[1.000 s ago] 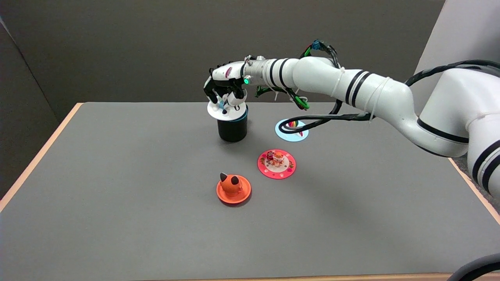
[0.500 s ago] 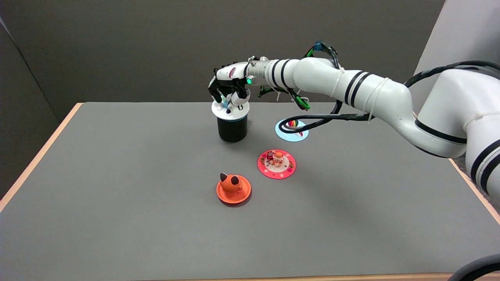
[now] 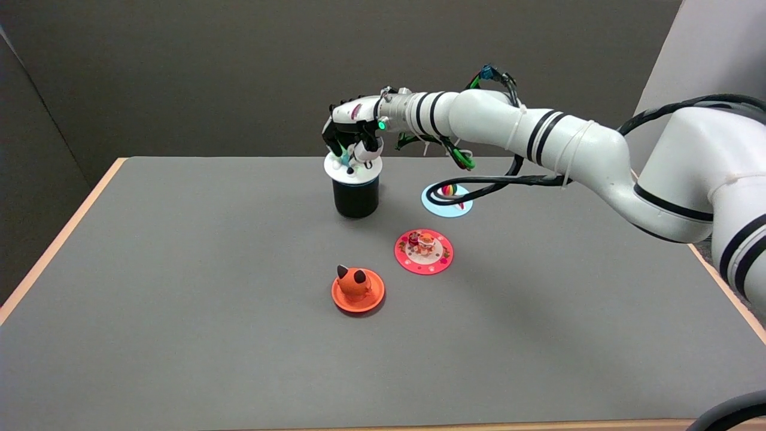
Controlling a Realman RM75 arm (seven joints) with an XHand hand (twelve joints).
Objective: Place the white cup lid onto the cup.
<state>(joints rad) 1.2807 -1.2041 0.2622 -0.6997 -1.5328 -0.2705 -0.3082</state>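
A black cup (image 3: 356,199) with a teal rim stands upright on the grey table (image 3: 179,299), toward its far middle. The white cup lid (image 3: 352,168) lies flat across the cup's mouth. My right hand (image 3: 352,133) hangs directly over it, fingers curled down and pinching the small figure on top of the lid. The hand covers most of that figure and the lid's far side.
Three other lids lie on the table: a light blue one (image 3: 446,200) right of the cup with the arm's black cable above it, a red one (image 3: 423,251) in the middle, and an orange cat-eared one (image 3: 358,288) nearer the front.
The hand carried the lid a little to the right, from off-centre and tilted at the cup's left rim to level on the cup's mouth. In the last half second almost nothing moved.
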